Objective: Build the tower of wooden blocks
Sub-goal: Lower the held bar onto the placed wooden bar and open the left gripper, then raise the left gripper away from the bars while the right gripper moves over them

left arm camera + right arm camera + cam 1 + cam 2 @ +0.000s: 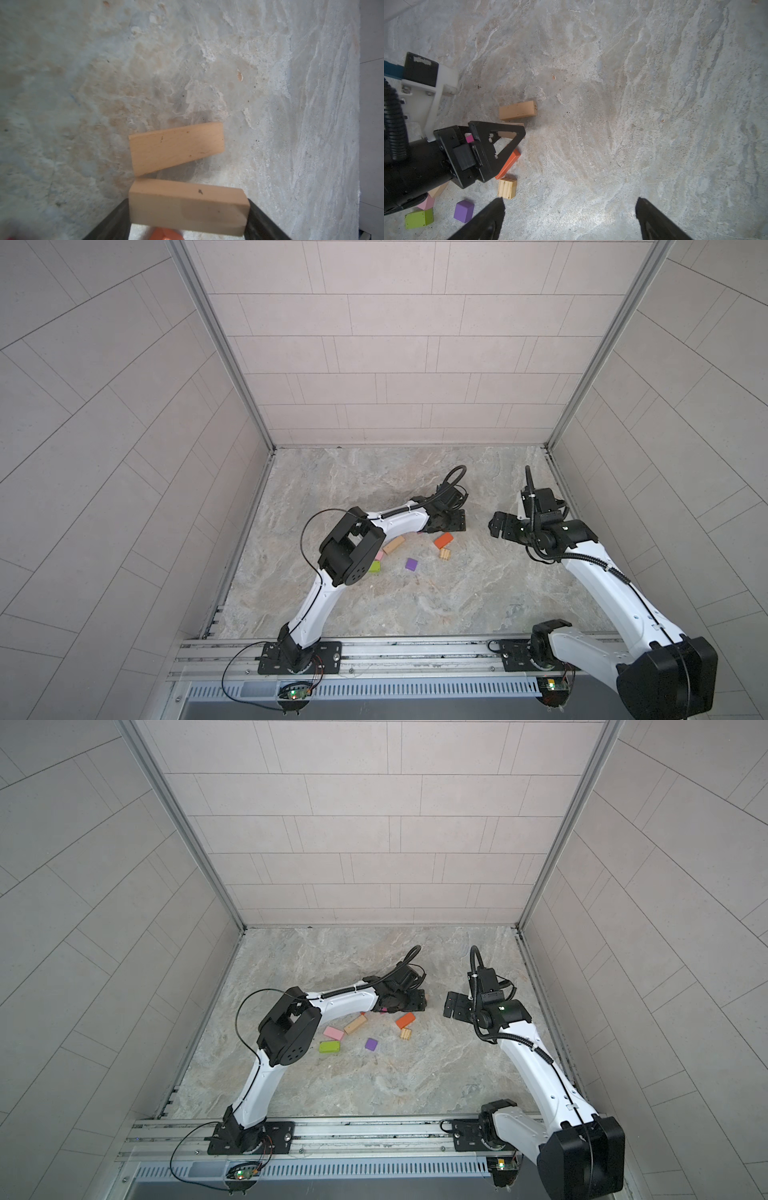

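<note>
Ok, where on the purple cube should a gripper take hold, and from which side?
Pinch the purple cube across two opposite side faces, coming straight down: it sits flat, apart from the green block and ribbed tan block, so the jaws probably fit beside it.

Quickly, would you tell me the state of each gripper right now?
Left gripper: jaws flank a tan bar; grip cannot be told.
Right gripper: open, empty.

Soft even light, faint shadows. Top views distorted at edges. Left wrist view slightly blurred.
</note>
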